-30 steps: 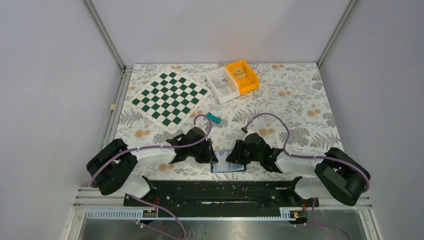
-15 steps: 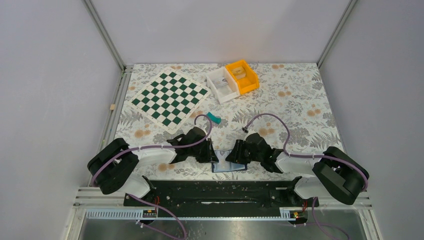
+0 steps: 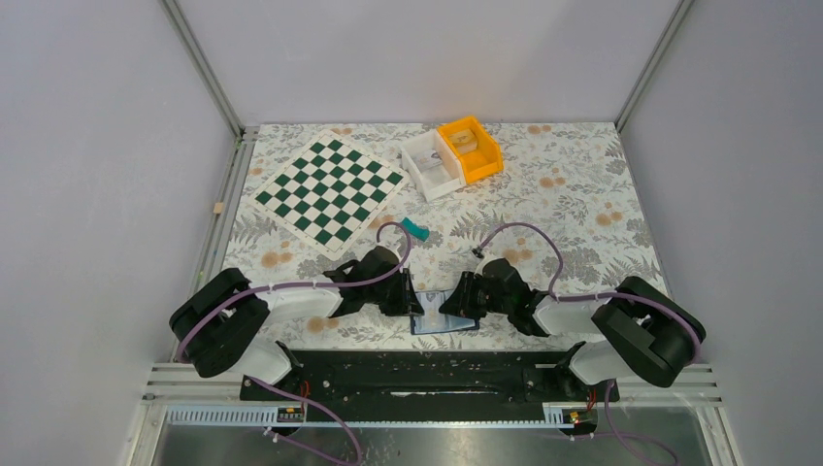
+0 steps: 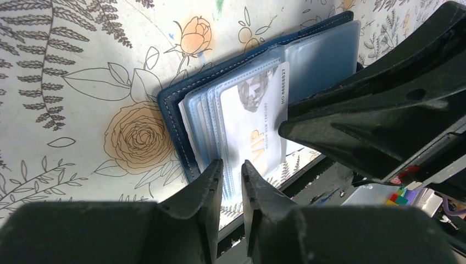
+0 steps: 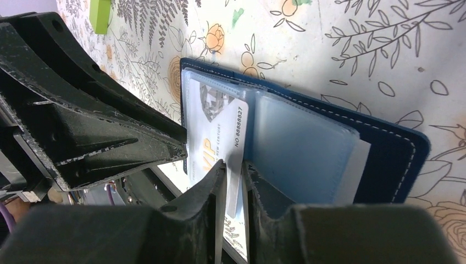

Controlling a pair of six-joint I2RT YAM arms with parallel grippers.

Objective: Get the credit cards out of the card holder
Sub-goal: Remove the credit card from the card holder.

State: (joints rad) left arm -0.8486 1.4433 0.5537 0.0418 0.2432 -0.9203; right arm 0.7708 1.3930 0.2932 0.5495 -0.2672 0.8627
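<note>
The card holder (image 3: 442, 324) lies open and flat at the near edge of the table (image 3: 582, 204), between the two arms, so each can reach it from its own side; the right gripper (image 5: 235, 168) is closing on the near edge of a white credit card (image 5: 217, 129) that seems partly out of its clear sleeve, likely to draw it free; the left gripper (image 4: 231, 166) sits at the sleeves' edge, fingers almost together, probably steadying the holder; whether it pinches anything I cannot tell.
</note>
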